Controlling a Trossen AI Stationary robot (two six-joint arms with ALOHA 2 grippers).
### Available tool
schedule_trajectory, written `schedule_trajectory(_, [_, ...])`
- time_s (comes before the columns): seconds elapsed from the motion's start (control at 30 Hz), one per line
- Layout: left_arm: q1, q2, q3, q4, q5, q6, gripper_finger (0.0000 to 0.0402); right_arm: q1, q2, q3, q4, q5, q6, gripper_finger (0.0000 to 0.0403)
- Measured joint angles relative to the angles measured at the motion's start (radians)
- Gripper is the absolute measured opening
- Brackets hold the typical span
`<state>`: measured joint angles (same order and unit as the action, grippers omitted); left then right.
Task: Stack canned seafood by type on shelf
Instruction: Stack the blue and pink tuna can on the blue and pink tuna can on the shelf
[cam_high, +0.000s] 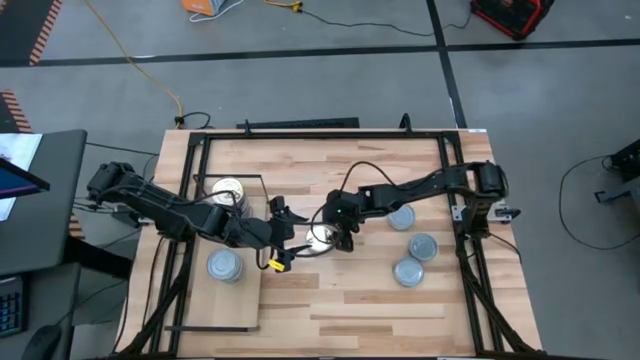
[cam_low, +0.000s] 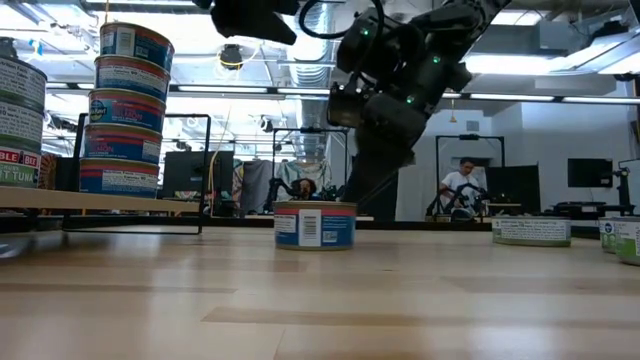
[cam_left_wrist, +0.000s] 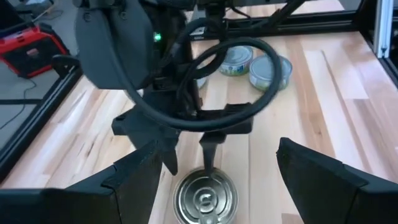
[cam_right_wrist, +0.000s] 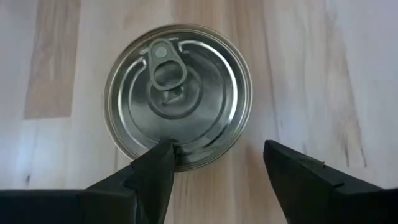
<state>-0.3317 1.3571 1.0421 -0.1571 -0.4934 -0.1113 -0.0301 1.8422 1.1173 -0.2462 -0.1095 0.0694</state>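
Observation:
One silver-topped tin (cam_high: 320, 237) with a blue label (cam_low: 314, 224) stands alone on the tabletop near its middle. My right gripper (cam_right_wrist: 219, 149) hangs open just above it, pointing steeply down, one finger over the tin's rim (cam_right_wrist: 163, 155) and the other beside it. My left gripper (cam_left_wrist: 217, 146) is open, higher up on the tin's left (cam_high: 287, 250), facing the tin and the right gripper. On the shelf (cam_high: 225, 305) stand a stack of tins with a cream top (cam_high: 228, 190) and one with a pale blue top (cam_high: 225, 265).
Three more pale-topped tins (cam_high: 401, 217), (cam_high: 423, 246), (cam_high: 408, 271) sit on the table's right half. The shelf's black wire frame (cam_high: 262, 200) rises near the left gripper. A black frame (cam_high: 460, 150) runs round the table. People are in the room behind (cam_low: 462, 185).

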Motion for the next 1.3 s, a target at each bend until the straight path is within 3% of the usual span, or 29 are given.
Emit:
schedule_trajectory(0.47, [0.000, 0.000, 0.000, -0.029, -0.010, -0.006, 0.0304, -0.037, 0.013, -0.026, -0.142, 0.157, -0.097, 0.0269])
schedule_trajectory(0.57, [0.001, 0.000, 0.000, -0.034, -0.010, -0.009, 0.0304, -0.053, 0.007, -0.044, -0.166, 0.148, -0.083, 0.0269])
schedule_trajectory(0.83, [0.004, 0.004, 0.000, -0.066, 0.005, -0.036, 0.0304, -0.055, -0.182, -0.045, -0.367, 0.232, -0.070, 0.0269])
schedule_trajectory(1.0, [0.018, 0.005, -0.001, -0.074, 0.024, -0.053, 0.0304, 0.036, -0.284, -0.043, -0.308, 0.235, -0.087, 0.0269])
schedule_trajectory(1.3, [0.017, 0.005, -0.001, -0.072, 0.023, -0.038, 0.0304, 0.174, -0.273, -0.043, -0.153, 0.232, -0.087, 0.0270])
